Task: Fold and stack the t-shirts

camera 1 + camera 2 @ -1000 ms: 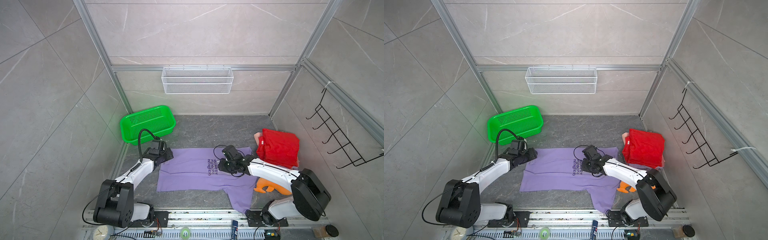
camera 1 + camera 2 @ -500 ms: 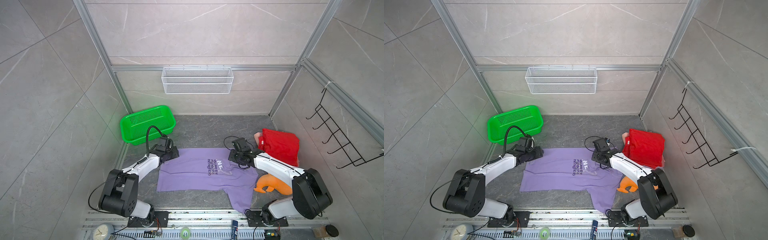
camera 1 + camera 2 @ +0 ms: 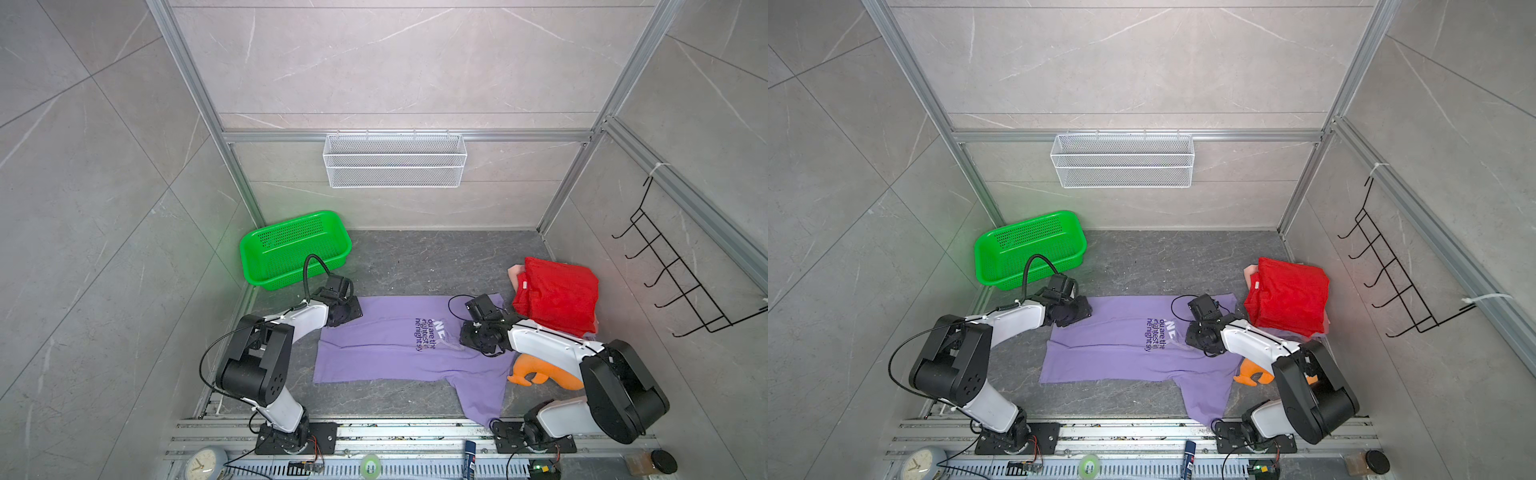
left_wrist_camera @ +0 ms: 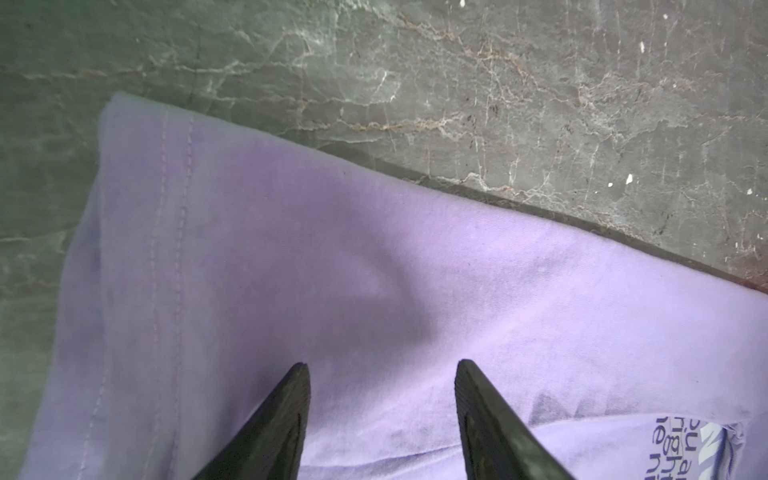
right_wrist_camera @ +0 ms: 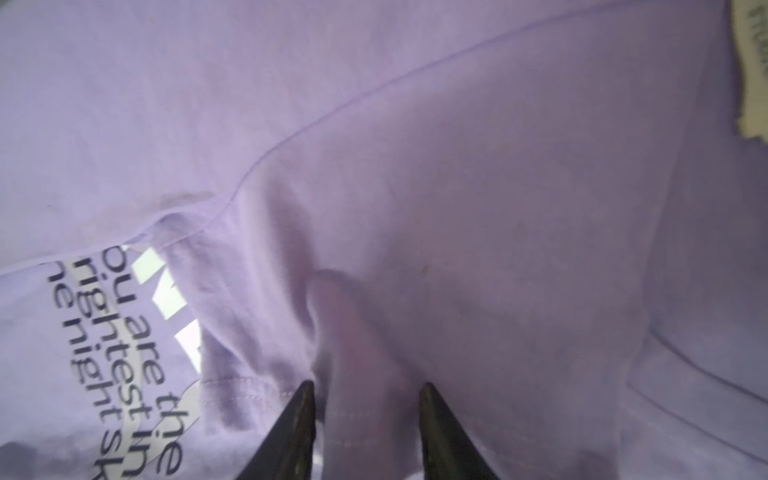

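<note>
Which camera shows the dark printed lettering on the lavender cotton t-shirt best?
The right wrist view: the dark printed lettering on the lavender cotton t-shirt is large and readable. Both top views show it tiny; the left wrist view catches only a corner.

The spread t-shirt [image 3: 374, 349] lies between the basket [image 3: 286, 280], back left, and the stack [image 3: 557, 295], right.
</note>
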Tool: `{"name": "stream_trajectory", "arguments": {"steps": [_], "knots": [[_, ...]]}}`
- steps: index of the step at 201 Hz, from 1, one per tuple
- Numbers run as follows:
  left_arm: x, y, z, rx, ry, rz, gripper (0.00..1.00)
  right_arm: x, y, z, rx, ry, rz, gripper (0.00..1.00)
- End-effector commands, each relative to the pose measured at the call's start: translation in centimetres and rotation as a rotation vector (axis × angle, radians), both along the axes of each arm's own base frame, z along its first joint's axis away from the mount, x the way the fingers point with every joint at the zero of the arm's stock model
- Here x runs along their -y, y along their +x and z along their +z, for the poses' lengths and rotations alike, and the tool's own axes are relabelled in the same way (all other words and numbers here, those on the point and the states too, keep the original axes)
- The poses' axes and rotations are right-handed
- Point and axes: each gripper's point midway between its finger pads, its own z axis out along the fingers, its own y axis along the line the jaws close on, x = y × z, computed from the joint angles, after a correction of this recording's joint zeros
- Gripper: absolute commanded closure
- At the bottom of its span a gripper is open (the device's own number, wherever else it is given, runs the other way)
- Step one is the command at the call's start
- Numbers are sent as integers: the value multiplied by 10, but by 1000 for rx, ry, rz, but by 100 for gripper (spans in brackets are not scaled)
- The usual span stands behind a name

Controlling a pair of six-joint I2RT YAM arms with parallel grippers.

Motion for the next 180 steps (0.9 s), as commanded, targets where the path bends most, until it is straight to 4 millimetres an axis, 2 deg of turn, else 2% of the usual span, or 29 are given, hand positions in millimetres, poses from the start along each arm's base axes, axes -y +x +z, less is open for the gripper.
{"name": "stream_trajectory", "arguments": {"steps": [1, 14, 30, 66, 95, 124, 149, 180], "knots": [[0, 10, 10, 25, -6, 30, 41, 5, 18, 25, 77, -50, -5, 55], [-1, 8, 8, 18, -1, 36, 41, 3, 30, 31, 98, -63, 9, 56], [-3, 5, 1, 1, 0, 53, 41, 0, 43, 27, 85, -69, 17, 58], [-6, 1, -13, -29, 6, 73, 41, -12, 59, 2, 39, -36, 5, 60], [-5, 7, -23, -54, 24, 76, 41, -10, 70, -21, -4, -43, -30, 61], [-2, 22, -32, -65, 37, 74, 41, -3, 93, -35, -18, -22, -63, 61], [3, 43, -38, -73, 59, 59, 41, -1, 127, -38, -6, -5, -61, 62], [6, 77, -25, -7, 89, 25, 41, -8, 158, -33, 7, 14, -60, 62]]}}
